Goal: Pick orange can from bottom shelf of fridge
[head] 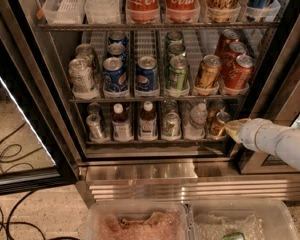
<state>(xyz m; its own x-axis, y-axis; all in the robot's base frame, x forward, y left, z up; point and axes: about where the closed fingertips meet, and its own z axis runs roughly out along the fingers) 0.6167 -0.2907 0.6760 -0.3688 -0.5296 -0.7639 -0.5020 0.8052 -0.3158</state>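
The small orange-copper drink can with a silver lid (219, 124) stands upright at the front of the rightmost lane of the dark wire bottom shelf (155, 141), inside the tall black-framed display fridge (51, 91). Another can stands just behind it in the same lane.

The gripper (233, 128) reaches in from the right at the end of a white arm (275, 140). Its pale yellowish tip is right against the can's right side — whether it has hold of the can, or how far open it is, I cannot tell.

To the left along the same shelf stand a clear plastic water bottle (196, 119), a silvery green can (171, 124), two brown bottles with white caps (148, 121) and a small silver can (95, 126).

On the rack above are silver cans (81, 76), blue cans (115, 74), green cans (177, 73), a gold-amber can (208, 72) and red-orange cans (238, 71). Higher still, red cola containers (142, 2) are cut off by the frame's top edge.

Below the shelves runs the ribbed stainless steel base (190, 183). Nearest of all sit two clear plastic bins (140, 222), side by side. At the far left the glass door (17, 109) stands open — black cables (7, 154) lie on the speckled floor beyond it.
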